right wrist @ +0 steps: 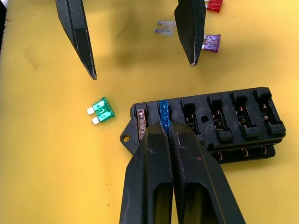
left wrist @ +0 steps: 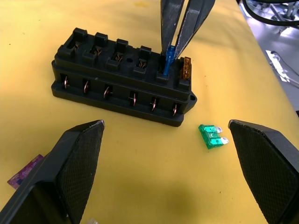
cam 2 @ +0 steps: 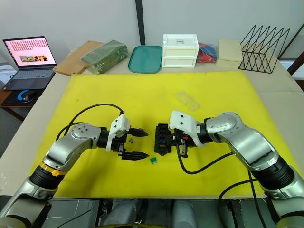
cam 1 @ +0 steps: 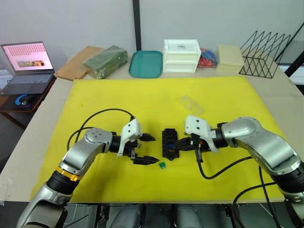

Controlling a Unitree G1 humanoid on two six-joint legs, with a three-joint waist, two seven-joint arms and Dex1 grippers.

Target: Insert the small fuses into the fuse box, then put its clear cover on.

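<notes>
Fuse box (cam 1: 169, 142), black, one row of slots, on the yellow mat (cam 1: 142, 95) between the two grippers; in the head views we read its long axis as running away from the robot, toward the back of the table. An amber-brown fuse (left wrist: 187, 68) sits in the end slot; a blue fuse (right wrist: 163, 112) stands in the slot next to it.

Right gripper (right wrist: 168, 128): fingers pressed nearly together, pinching the blue fuse at its slot from above the box.

Left gripper (cam 1: 145, 148): fingers spread wide, holding nothing, just beside the box on the robot's left, apart from it.

Green fuse (cam 1: 162, 165): flat on the mat, close to the near end of the box, just beyond the left gripper's near fingertip.

Purple fuse (right wrist: 212, 43), red fuse (right wrist: 214, 5) and a pale, nearly colourless fuse (right wrist: 166, 28): loose on the mat beyond the left gripper's fingers, as we see them from the right wrist.

Clear cover (cam 1: 192, 105): flat on the mat, beyond the right gripper, well apart from the box.
</notes>
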